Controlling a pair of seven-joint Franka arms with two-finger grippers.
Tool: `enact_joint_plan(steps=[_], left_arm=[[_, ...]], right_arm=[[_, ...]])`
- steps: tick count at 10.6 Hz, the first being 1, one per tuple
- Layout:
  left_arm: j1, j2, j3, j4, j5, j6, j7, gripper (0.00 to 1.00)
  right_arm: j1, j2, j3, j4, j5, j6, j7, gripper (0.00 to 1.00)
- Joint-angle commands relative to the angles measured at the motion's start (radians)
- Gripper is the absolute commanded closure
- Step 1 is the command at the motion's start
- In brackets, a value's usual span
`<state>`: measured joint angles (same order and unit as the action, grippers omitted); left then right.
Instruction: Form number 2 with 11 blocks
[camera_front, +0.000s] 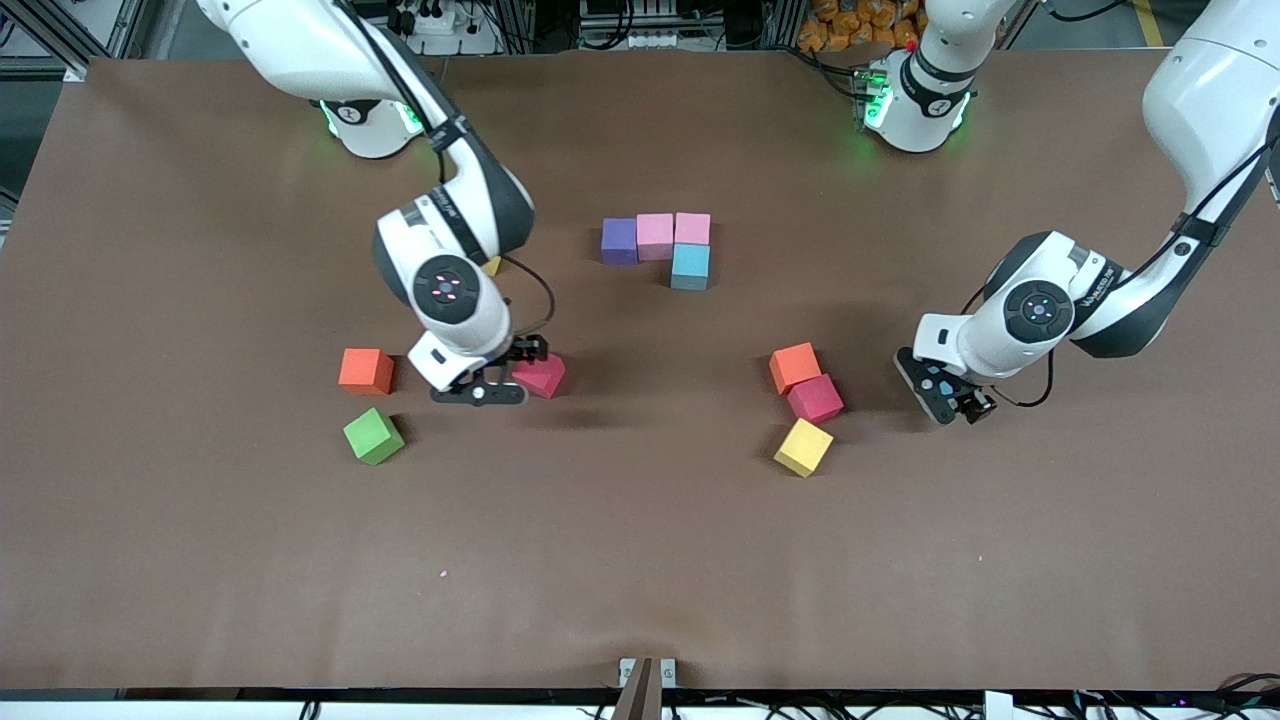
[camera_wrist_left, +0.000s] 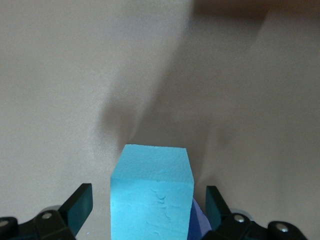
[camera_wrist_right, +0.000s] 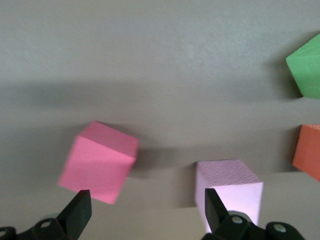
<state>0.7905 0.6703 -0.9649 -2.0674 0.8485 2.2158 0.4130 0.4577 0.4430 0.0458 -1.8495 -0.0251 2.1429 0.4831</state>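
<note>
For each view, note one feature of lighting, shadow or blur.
Front view: green glow rings both arm bases; soft shadows lie beside the yellow cube. Left wrist view: a broad diffuse shadow crosses the table above the light blue cube. Right wrist view: the pink cube is motion-blurred.

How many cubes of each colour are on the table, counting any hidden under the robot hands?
Pink: 3, one under right gripper
Purple: 2, one under left gripper
Light blue: 2, one under left gripper
Crimson: 2
Orange: 2
Green: 1
Yellow: 2
Total: 14
</note>
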Motion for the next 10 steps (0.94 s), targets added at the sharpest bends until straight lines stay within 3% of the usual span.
enact_joint_plan(steps=[1,4,6,7,10], left_arm=[[0.01,0.006,-0.006,-0.005,-0.019,-0.004,0.026,0.0],[0.01,0.009,0.0,-0.008,-0.014,-0.002,0.024,0.0],[0.012,0.006,0.003,-0.014,-0.012,-0.002,0.026,0.01],[0.012,0.006,0.005,-0.014,-0.011,-0.002,0.026,0.1],[0.012,0.006,0.015,-0.014,-0.011,-0.002,0.026,0.53]], right_arm=[[-0.089,-0.092,0.016,-0.155,-0.018,0.064,-0.157,0.0],[-0.151,-0.15,0.016,-0.314,-0.018,0.202,-0.293,0.0],[-0.152,-0.158,0.016,-0.347,-0.019,0.227,-0.293,0.0],[-0.154,-0.156,0.016,-0.353,-0.019,0.23,-0.293,0.0],[-0.152,-0.145,0.017,-0.382,-0.018,0.284,-0.291,0.0]])
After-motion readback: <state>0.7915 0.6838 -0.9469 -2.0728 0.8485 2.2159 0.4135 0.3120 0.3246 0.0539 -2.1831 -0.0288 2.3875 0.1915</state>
